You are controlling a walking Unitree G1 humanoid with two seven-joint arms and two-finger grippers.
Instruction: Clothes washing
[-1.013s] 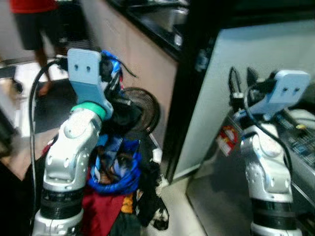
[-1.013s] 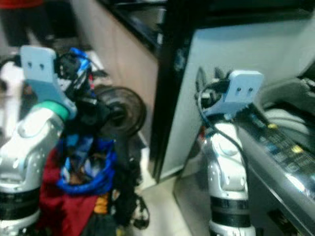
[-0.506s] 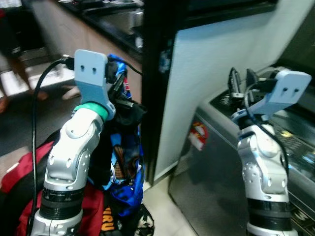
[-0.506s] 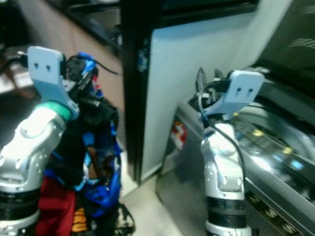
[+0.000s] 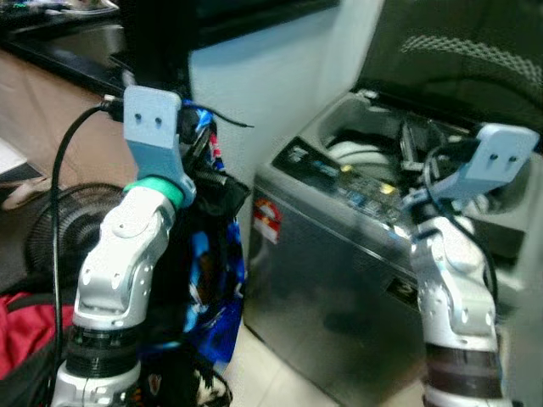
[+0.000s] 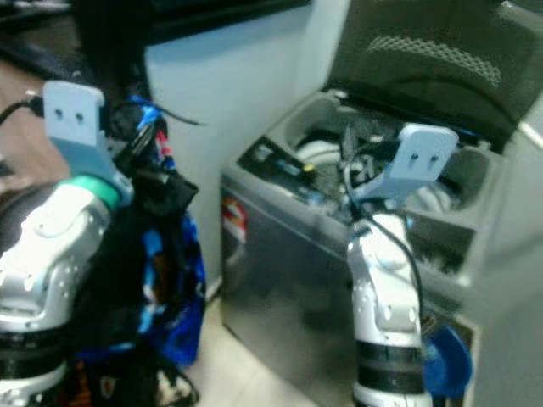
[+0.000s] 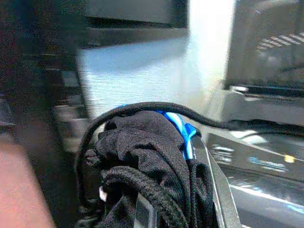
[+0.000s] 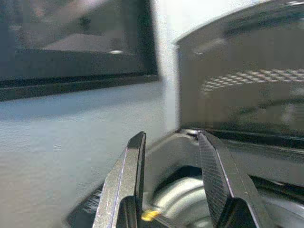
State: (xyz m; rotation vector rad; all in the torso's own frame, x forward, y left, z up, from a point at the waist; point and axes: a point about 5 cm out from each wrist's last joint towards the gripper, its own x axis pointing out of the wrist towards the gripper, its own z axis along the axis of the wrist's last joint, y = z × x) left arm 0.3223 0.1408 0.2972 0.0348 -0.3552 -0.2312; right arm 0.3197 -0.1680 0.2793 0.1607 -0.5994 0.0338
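Top-loading washing machine [image 5: 339,254] is the landmark: grey steel body, lid [image 6: 433,59] raised upright at the back, control panel [image 5: 339,174] with small lit buttons along its front edge, white drum rim [image 5: 356,154] visible inside the opening. Red-and-white sticker [image 5: 265,219] on the front face near the machine's left corner.

Left claw [image 7: 175,190] is raised to the left of the washing machine, pinching a bundle of clothes [image 5: 208,254], black fabric with blue and red print. The bundle hangs from the claw down past the machine's front-left corner, near it; cannot tell if it touches. In the left wrist view black knit fabric and a blue strip are bunched between the fingers [image 7: 218,190], with a black cord [image 7: 156,108] looping over the top; the machine's panel lies beyond.

Right claw [image 8: 171,180] is held up in front of the washing machine, over its front edge, fingers spread with nothing between them. The right wrist view looks between the two fingers [image 8: 126,180] at the open tub and the raised lid.

Left of the machine: a white wall panel [image 5: 254,85] behind it, a black floor fan [image 5: 55,242] low down, red cloth [image 5: 25,326] on the floor. A blue round object [image 6: 448,360] sits low by the machine's right side, too blurred to identify
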